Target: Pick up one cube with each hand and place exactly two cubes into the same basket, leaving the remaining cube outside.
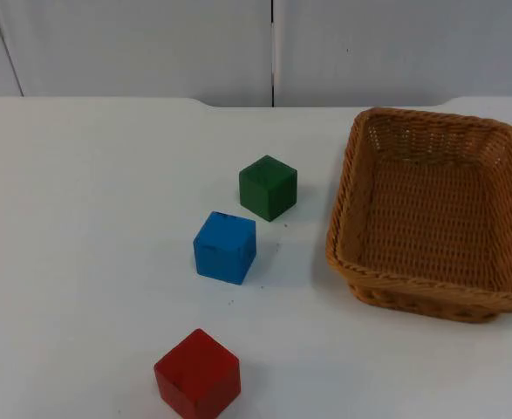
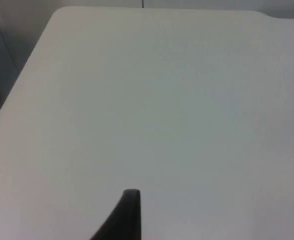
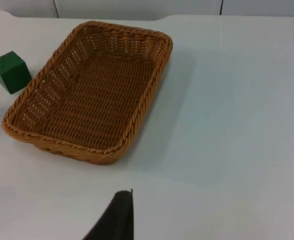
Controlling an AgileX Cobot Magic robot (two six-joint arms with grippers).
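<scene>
Nothing has been picked up yet, so you are at the very start: all three cubes sit on the white table (image 1: 81, 218) and the wicker basket (image 1: 343, 218) holds nothing. Nearest you in the top view is the red cube (image 1: 198, 374), left of centre; beyond it and slightly right sits the blue cube (image 1: 225, 248), and a little farther and right again the green cube (image 1: 268, 187), the three forming a loose diagonal that climbs toward the basket on the right. The green cube lies closest to the basket but apart from it, with bare table between them. Both arms appear to be waiting back from the work. The left gripper (image 2: 129, 212) hangs over bare table on the left side, and the right gripper (image 3: 117, 215) hangs near the basket's right side. For each, one dark fingertip is all you get, so you cannot tell whether either is spread or closed, and neither seems to be carrying anything. Your next move, as I judge it, calls for sending each arm to its own cube, probably green for the right and red or blue for the left. The right wrist view gives you the basket's woven floor (image 3: 94, 100) and the green cube beside its left wall, which the left wrist view lacks.
</scene>
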